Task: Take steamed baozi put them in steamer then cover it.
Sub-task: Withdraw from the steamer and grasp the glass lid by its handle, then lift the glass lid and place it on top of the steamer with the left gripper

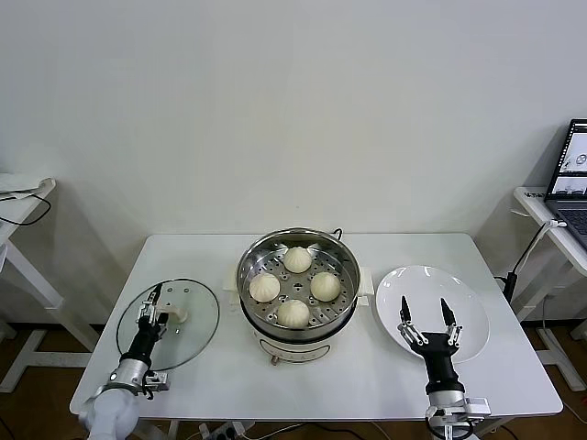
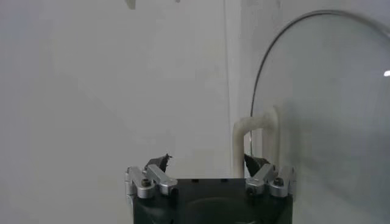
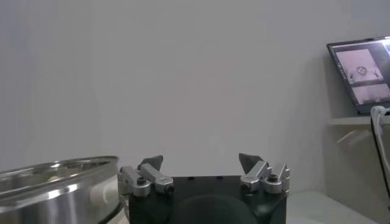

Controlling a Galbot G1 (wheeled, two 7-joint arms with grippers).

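Several cream-white steamed baozi (image 1: pixel 293 313) sit on the perforated tray inside the shiny steamer (image 1: pixel 248 266) at the table's centre. The steamer is uncovered. Its round glass lid (image 1: pixel 188 335) lies flat on the table to the left, white handle (image 1: pixel 176 314) up. My left gripper (image 1: pixel 149 307) is open just above the lid, beside the handle. In the left wrist view the handle's grip bar stands close to one fingertip of that gripper (image 2: pixel 207 161), between the two. My right gripper (image 1: pixel 425 312) hangs open and empty over the white plate (image 1: pixel 431 280).
The white table (image 1: pixel 367 376) carries the lid, steamer and plate in a row. A laptop (image 1: pixel 573 174) stands on a side desk at the far right, and another side table (image 1: pixel 23 197) is at the left. The steamer's rim (image 3: pixel 55 173) shows beside my right gripper (image 3: pixel 201 161).
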